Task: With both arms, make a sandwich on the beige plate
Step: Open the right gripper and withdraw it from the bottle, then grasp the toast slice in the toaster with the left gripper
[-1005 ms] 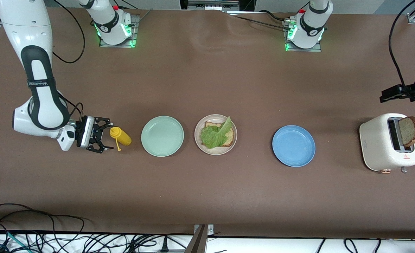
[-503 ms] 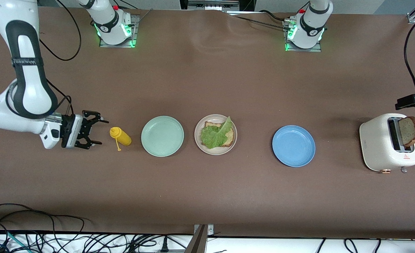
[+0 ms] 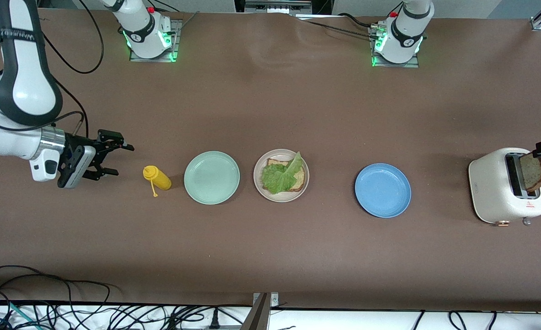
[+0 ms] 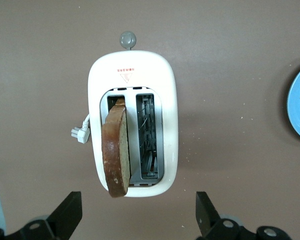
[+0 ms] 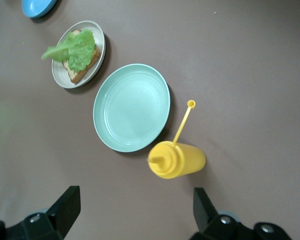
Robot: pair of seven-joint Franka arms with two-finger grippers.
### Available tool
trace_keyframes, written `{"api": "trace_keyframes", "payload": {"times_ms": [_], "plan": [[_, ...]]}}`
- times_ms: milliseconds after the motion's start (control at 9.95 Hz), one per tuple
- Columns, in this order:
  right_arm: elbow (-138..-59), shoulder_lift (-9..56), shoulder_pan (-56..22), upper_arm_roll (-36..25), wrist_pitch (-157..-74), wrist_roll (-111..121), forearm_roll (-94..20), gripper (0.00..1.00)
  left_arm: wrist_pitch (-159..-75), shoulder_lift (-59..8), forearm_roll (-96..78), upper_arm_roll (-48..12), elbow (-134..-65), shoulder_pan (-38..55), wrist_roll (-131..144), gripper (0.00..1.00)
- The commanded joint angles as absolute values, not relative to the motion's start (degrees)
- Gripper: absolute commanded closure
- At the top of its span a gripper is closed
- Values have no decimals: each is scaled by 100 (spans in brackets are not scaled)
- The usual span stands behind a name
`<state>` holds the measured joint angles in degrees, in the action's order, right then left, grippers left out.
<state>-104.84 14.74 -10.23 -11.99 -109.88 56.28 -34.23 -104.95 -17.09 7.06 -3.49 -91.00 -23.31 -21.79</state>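
The beige plate [image 3: 281,197] sits mid-table with one brown bread slice [image 3: 300,179] and a crinkly green lettuce leaf [image 3: 279,176] on it; the right wrist view shows the plate [image 5: 59,80] and leaf [image 5: 76,49] too. A second bread slice [image 3: 534,171] stands tilted in a slot of the white toaster [image 3: 490,185] at the left arm's end. My left gripper [image 4: 135,217] hovers open just off the toaster's [image 4: 132,65] end, the slice [image 4: 115,150] ahead of it. My right gripper [image 3: 119,160] is open and empty beside a yellow squeeze bottle [image 3: 158,178].
A mint-green plate [image 3: 212,177] lies between the yellow bottle and the beige plate. A blue plate [image 3: 383,190] lies between the beige plate and the toaster. Both are bare. The bottle [image 5: 177,159] has its cap hanging on a tether. Cables run along the table edge nearest the camera.
The right gripper has backed away from the yellow bottle toward its end of the table, staying open. The left gripper has slid toward the toaster and mostly out of the front view.
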Motion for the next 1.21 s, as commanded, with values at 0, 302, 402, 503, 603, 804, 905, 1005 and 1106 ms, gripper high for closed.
{"api": "trace_keyframes", "payload": {"times_ms": [0,302,402,503,603,804,905,1005,1106], "plan": [[-10547,960,-1011,-1012,-10925,4111,-2676,0,-10764,-1906,888,-404,-8982,-2460,-2511,0],[-10433,608,-862,-976,-10724,2407,-1796,0,-11030,-2276,661,-404,-9017,-2680,-2506,7],[-10398,519,-835,-810,-10627,1573,-1471,0,-11030,-2389,555,-404,-9009,-2698,-2479,22],[-10371,423,-661,-530,-10548,860,-841,0,-11039,-2469,554,-404,-8991,-2759,-2539,58],[-10362,309,-407,-258,-10382,296,-696,0,-11039,-2496,597,-404,-8991,-2768,-2557,93],[-10362,115,-167,-79,-10065,-209,-642,0,-11030,-2496,606,-404,-8982,-2769,-2531,100],[-10362,27,-115,8,-9863,-629,-520,0,-11004,-2479,606,-413,-8974,-2769,-2488,100],[-10362,-104,112,287,-9722,-702,-205,0,-10960,-2426,598,-413,-8956,-2769,-2461,100],[-10362,-219,375,629,-9590,-721,-150,0,-10760,-2295,632,-422,-8939,-2769,-2478,100]]}}
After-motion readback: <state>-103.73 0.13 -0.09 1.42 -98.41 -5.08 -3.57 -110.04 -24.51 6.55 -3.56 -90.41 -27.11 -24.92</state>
